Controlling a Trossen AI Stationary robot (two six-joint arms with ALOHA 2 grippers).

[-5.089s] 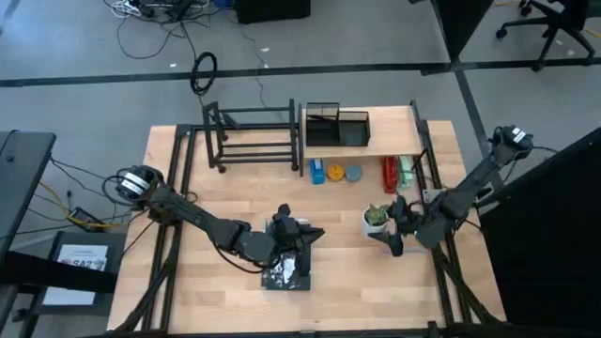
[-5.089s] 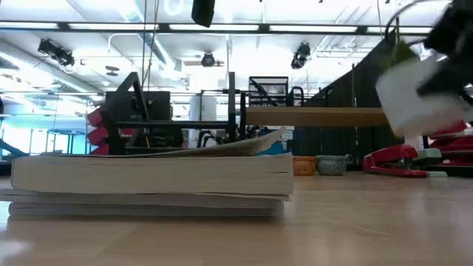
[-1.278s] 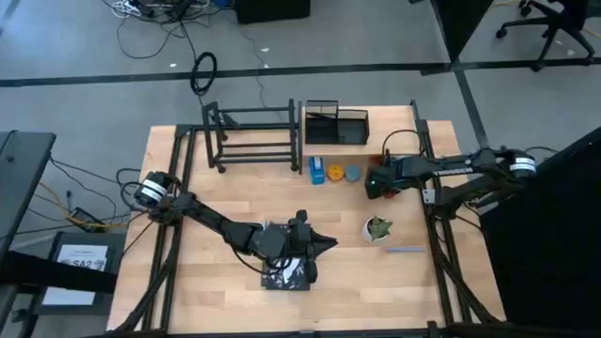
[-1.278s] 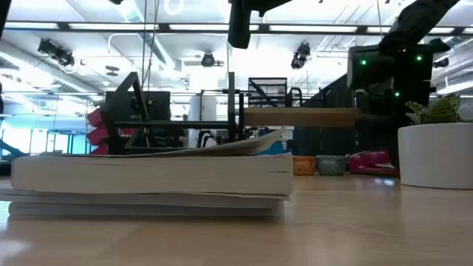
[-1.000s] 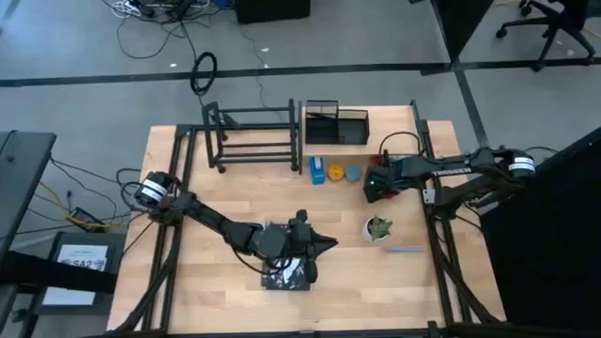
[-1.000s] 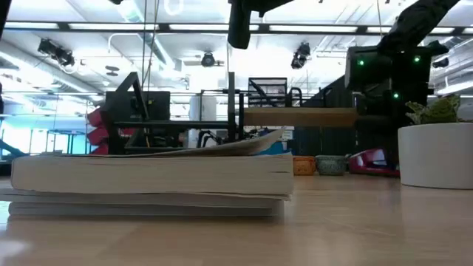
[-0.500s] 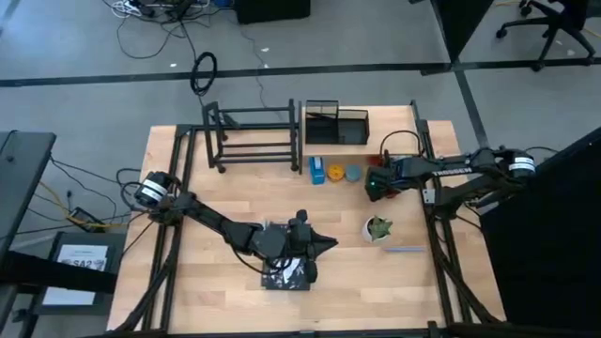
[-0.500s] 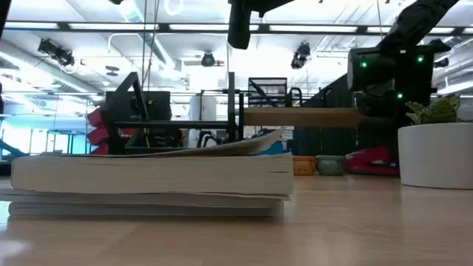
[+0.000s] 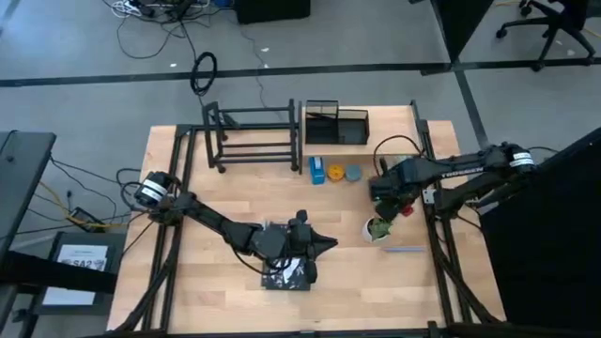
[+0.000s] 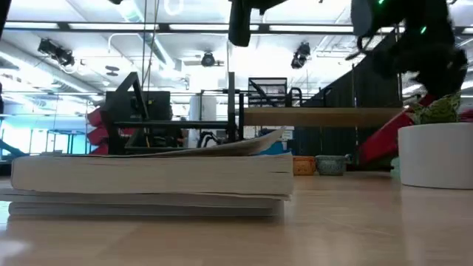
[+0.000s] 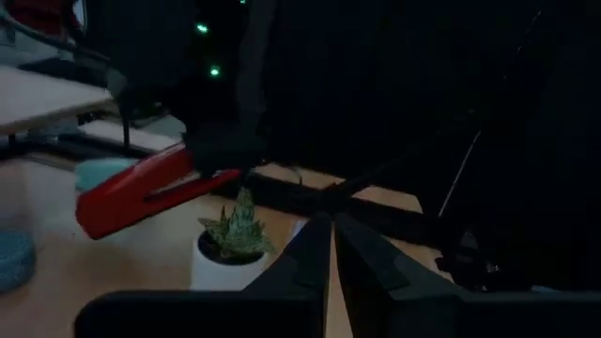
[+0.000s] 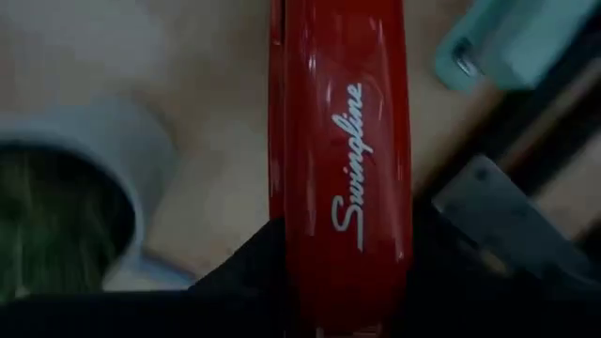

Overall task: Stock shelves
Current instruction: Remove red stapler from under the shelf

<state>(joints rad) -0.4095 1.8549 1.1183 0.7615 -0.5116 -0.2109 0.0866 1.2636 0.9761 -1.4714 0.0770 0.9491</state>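
My right gripper [image 9: 387, 195] is shut on a red stapler [image 10: 384, 137] and holds it in the air just beyond the white potted plant [image 9: 377, 228], at the table's right. The wooden plank shelf [image 9: 376, 143] stands at the far right. A black mesh organizer [image 9: 336, 124] sits on the plank. The black tube rack [image 9: 254, 138] stands to its left. My left gripper [image 9: 305, 246] is shut, hovering above a thick book [image 10: 148, 181] near the front edge and touching nothing. My right gripper pinches the red stapler between its two fingers, on its two long sides near one end [image 12: 343, 235]. The fingers come from above at a slant and lie along the stapler. The stapler hangs tilted, its free end [image 11: 94, 211] lower, and looks clear of the table.
A blue box [image 9: 318, 170], an orange item and a grey-blue roll [image 9: 353, 173] sit under the plank's front edge. A teal object [image 12: 512, 38] lies beside the black frame at the right edge. Bare tabletop lies between the book and the rack.
My right gripper has risen and come toward the table's near edge, from the plank shelf toward the potted plant. The red stapler, which lay flat on the table under the plank, is now lifted and tilted, one end high at the gripper.
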